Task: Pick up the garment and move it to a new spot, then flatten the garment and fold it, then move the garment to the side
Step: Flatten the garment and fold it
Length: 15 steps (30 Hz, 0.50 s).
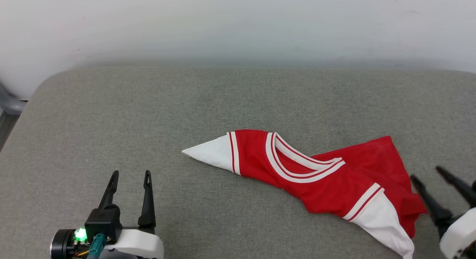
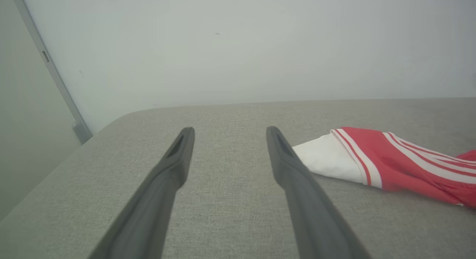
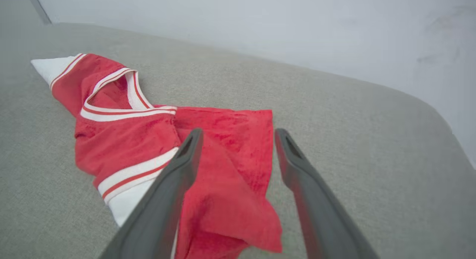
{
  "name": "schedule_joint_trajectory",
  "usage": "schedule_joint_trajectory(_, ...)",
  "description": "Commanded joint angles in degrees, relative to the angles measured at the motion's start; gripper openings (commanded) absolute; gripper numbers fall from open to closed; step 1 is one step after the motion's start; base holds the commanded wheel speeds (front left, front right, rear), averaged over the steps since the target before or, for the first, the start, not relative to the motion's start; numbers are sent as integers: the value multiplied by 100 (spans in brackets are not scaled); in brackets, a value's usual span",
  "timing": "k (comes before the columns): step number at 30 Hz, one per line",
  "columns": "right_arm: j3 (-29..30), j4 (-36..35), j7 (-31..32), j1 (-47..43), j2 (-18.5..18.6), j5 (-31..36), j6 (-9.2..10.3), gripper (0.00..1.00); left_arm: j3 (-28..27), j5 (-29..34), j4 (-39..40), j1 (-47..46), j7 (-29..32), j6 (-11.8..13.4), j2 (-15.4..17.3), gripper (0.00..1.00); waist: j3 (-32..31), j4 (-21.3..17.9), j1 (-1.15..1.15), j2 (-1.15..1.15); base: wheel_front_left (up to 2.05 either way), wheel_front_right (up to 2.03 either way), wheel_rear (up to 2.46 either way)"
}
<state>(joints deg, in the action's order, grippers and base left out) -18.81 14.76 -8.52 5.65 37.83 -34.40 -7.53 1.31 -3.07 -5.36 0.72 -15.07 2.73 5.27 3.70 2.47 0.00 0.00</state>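
Observation:
The garment [image 1: 327,173] lies crumpled in a loose diagonal heap on the grey padded surface, red with white sleeves and striped collar trim; its letters and number are hidden. One white sleeve [image 1: 208,153] points left, the other [image 1: 386,222] hangs toward the front right. My left gripper [image 1: 130,173] is open at the lower left, well clear of the cloth; the garment [image 2: 390,160] lies just right of its fingers. My right gripper [image 1: 427,173] is open at the lower right, fingers hovering over the red edge of the garment [image 3: 227,158], nothing held.
The grey padded surface [image 1: 148,114] spreads wide to the left and behind the cloth, ending at a rounded far edge below a pale wall [image 1: 238,25]. A grey metal post [image 2: 55,80] stands beyond the left corner.

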Motion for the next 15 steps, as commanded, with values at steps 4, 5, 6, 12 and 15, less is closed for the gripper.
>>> schedule_joint_trajectory(4, 769, -913, 626, -26, 36, 385, 8, 100, 24, 66, 68, 25, -15, -19, 18, 100, 42, 4, 0, 0, 0, 0, 0)
schedule_joint_trajectory(5, 860, -1079, 798, 50, 90, 468, 7, 100, 34, 79, 83, 5, -15, -24, 18, 100, 70, 6, 0, 0, 0, 0, 0)
schedule_joint_trajectory(6, 931, -1208, 969, 139, 116, 499, 8, 100, 40, 89, 91, -20, -15, -32, 17, 100, 96, 11, 0, 0, 0, 0, 0)
schedule_joint_trajectory(12, 858, -1549, 2107, 569, 483, 390, 7, 100, 90, 120, 137, -172, -15, -68, 19, 100, 290, 76, 0, 0, 0, 0, 0)
schedule_joint_trajectory(15, 652, -1584, 2900, 843, 789, 121, 7, 100, 113, 146, 169, -289, -15, -79, 17, 100, 449, 133, 0, 0, 0, 0, 0)
